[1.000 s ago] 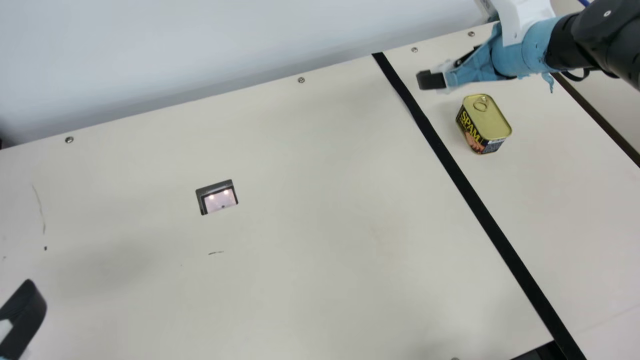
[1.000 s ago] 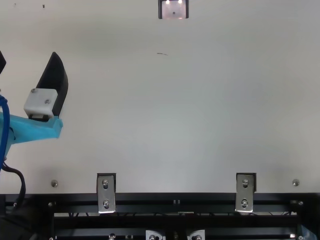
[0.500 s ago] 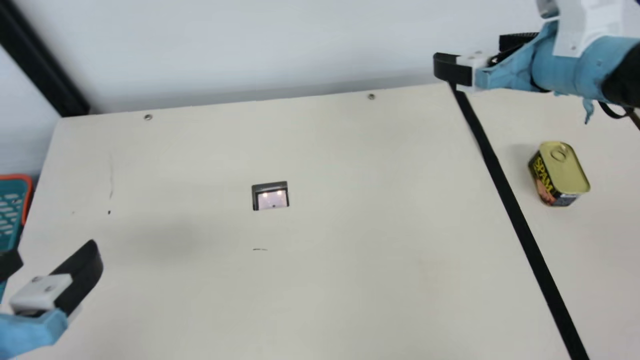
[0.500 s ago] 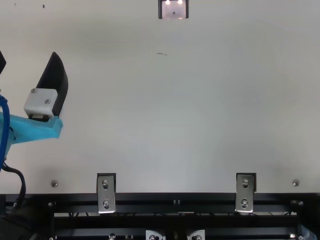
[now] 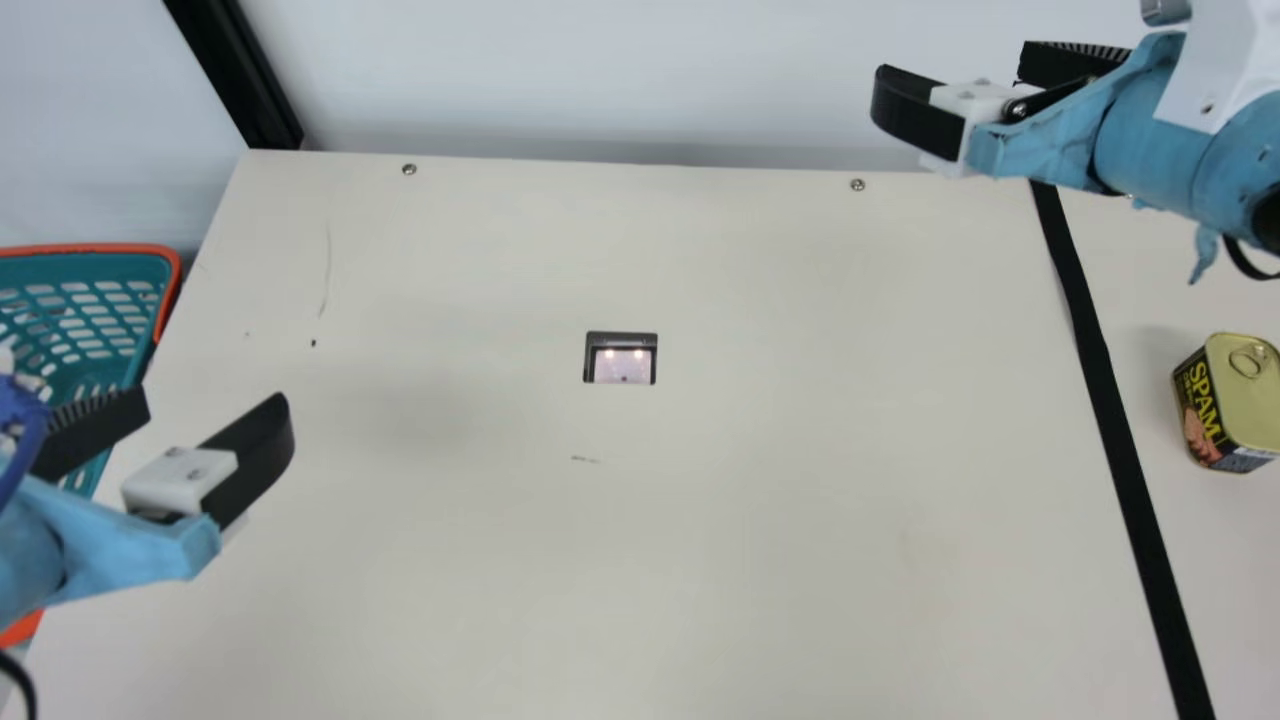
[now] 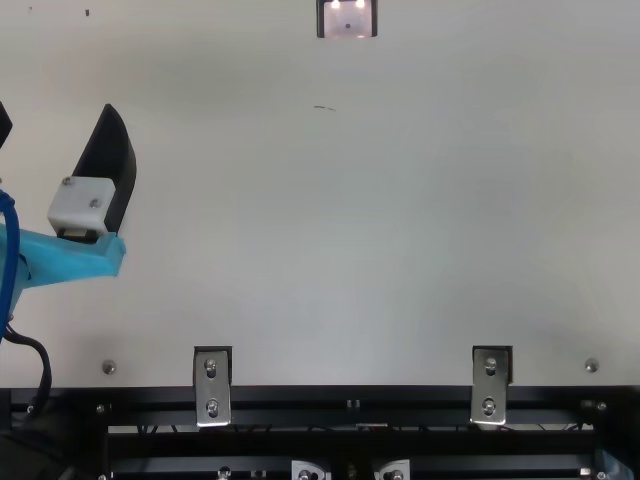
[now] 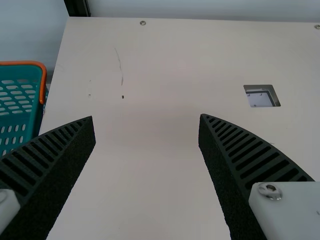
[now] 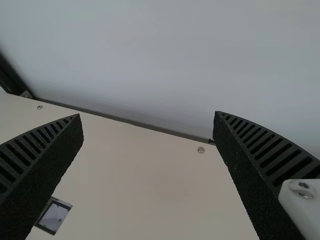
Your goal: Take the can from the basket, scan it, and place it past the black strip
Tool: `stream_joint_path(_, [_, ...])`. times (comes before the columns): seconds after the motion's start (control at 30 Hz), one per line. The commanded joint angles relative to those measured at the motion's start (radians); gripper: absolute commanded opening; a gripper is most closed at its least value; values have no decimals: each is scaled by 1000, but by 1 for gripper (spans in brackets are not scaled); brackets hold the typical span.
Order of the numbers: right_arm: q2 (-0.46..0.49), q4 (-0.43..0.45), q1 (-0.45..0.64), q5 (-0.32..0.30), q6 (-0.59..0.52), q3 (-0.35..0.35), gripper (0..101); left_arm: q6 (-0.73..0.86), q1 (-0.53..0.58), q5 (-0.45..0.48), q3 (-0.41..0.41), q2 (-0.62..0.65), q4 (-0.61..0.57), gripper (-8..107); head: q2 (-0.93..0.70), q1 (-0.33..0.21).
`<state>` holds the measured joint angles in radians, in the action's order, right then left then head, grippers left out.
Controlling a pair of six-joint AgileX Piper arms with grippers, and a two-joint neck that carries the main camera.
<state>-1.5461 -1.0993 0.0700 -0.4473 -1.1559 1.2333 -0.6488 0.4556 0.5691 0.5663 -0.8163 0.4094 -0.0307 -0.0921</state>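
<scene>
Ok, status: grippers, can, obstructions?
Left gripper and right gripper open, empty. Can upright on the table past the black strip. Nothing seen touching it.

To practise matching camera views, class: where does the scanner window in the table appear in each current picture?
Main view: the scanner window is near the centre.
Top view: at the top edge, slightly right of the middle.
Left wrist view: upper right.
Right wrist view: lower left.
Shared landmark: the cream tabletop around it.
</scene>
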Motion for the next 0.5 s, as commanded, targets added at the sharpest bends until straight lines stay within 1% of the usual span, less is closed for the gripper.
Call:
stream_joint_path(0.0, [7, -1, -18, 7, 9, -5, 101, 0, 0, 0, 0, 0, 0, 90, -13, 8])
stream_joint_path(0.07, [18, 1, -35, 18, 15, -11, 101, 0, 0, 0, 0, 0, 0, 90, -10, 23])
stream_joint_path(0.23, [46, 22, -76, 46, 29, -33, 101, 0, 0, 0, 0, 0, 0, 90, -10, 23])
stream_joint_path(0.47, [71, 127, -149, 74, 93, -56, 101, 0, 0, 0, 0, 0, 0, 90, -10, 23])
